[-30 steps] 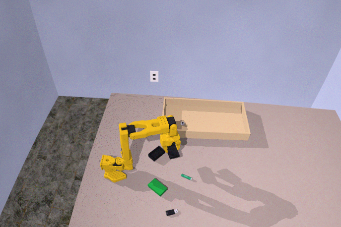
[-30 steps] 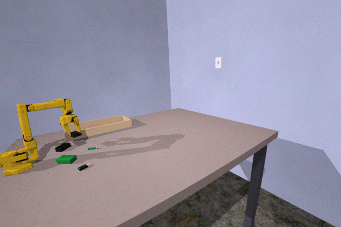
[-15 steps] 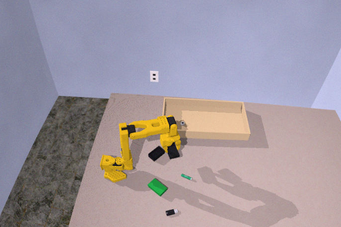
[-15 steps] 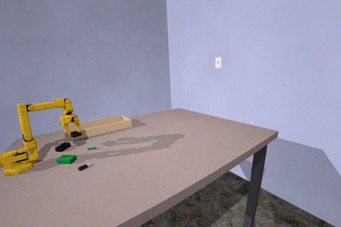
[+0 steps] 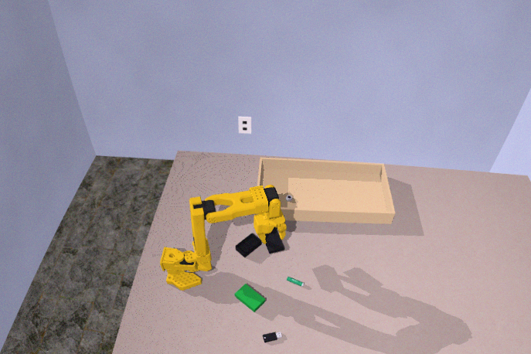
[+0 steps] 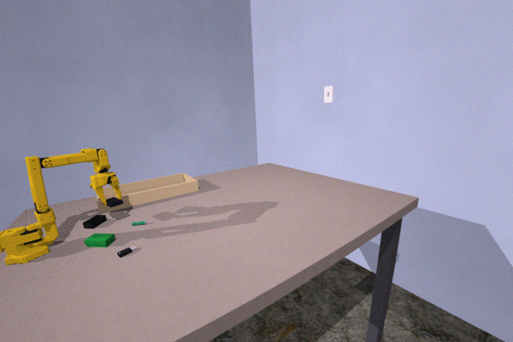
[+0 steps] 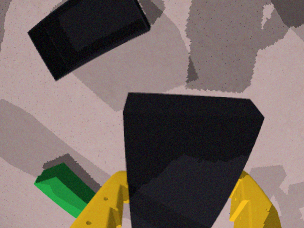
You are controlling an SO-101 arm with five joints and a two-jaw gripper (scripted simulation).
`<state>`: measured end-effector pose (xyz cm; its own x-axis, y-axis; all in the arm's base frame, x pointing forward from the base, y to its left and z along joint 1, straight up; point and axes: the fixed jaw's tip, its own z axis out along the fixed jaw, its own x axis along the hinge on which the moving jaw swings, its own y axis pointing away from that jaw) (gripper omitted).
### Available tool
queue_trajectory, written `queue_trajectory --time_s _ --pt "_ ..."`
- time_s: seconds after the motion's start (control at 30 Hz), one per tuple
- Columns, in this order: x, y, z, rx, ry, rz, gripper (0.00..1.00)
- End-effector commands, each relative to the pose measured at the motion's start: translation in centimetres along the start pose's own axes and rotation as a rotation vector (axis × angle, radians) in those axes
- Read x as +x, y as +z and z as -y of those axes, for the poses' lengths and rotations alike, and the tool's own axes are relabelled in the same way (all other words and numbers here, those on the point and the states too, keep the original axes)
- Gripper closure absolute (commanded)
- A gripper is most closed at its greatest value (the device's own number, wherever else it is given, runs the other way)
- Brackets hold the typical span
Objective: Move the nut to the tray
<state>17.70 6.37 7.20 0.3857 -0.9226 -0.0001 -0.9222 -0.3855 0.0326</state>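
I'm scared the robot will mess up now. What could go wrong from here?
1. The gripper clamps one black box piece only at its edges, so it might slip or tilt while carried.
2. The other black piece lies apart on the table; a crooked fit would leave the box not properly closed.
3. The nut sits in the tray very close to the arm's wrist, so a careless swing could bump the tray and set it rolling.
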Motion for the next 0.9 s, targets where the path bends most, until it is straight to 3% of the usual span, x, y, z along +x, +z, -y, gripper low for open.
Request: queue_trajectory --time_s 0.0,0.87 --pt "0.22 -0.65 0.37 0.033 -0.001 0.000 0.79" --pt "0.22 -0.04 0.09 0.033 -0.001 0.000 0.79"
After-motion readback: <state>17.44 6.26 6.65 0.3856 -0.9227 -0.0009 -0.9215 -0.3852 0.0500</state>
